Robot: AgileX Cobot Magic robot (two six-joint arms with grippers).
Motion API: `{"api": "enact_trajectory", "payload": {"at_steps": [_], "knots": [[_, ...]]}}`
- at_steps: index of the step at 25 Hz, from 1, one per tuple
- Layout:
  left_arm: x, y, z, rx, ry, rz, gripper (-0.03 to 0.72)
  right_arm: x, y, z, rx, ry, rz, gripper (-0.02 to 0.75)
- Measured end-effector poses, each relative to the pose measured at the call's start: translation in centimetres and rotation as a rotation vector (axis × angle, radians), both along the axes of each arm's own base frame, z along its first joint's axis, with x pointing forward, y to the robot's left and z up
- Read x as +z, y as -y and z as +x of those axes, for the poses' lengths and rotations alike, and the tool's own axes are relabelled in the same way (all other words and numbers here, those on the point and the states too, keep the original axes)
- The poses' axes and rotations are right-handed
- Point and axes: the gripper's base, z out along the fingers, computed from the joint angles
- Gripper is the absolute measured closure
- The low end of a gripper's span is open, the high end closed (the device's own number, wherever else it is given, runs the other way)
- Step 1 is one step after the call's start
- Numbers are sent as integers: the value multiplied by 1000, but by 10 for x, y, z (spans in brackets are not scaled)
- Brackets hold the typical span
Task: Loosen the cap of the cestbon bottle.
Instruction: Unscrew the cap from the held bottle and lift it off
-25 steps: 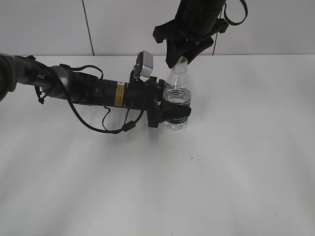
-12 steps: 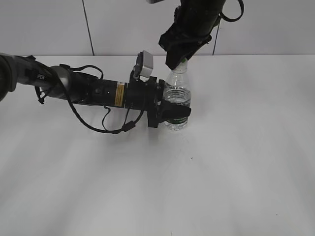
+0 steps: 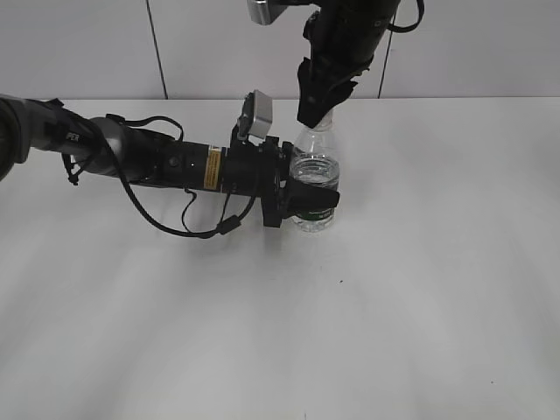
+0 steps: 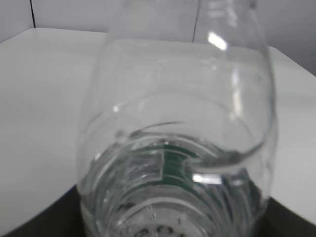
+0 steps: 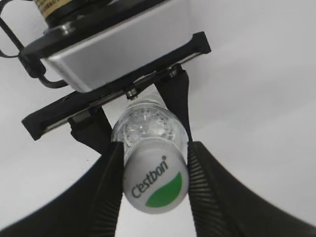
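Observation:
The cestbon bottle stands upright on the white table, clear with a dark green label band. My left gripper comes in from the left and is shut on the bottle's body at the label. In the left wrist view the bottle fills the frame. My right gripper comes down from above and is shut on the cap, which it hides in the exterior view. In the right wrist view the white cap with green mark and "Cestbon" lettering sits pinched between the two ribbed fingers.
The white table spreads around the bottle. A pale wall with a dark seam runs behind. The left arm's body and cables lie across the table's left half.
The right gripper has rotated around the cap over the last second and now hides it. The bottle and left arm have stayed in place.

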Motion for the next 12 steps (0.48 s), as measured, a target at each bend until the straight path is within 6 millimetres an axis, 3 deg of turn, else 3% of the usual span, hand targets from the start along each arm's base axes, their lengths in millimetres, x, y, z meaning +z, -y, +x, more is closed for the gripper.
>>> {"api": "enact_trajectory", "payload": {"at_steps": [12], "knots": [[1,0,-1,-17,-1,-9,282,0,0,-1,361,106,-68,438]]}}
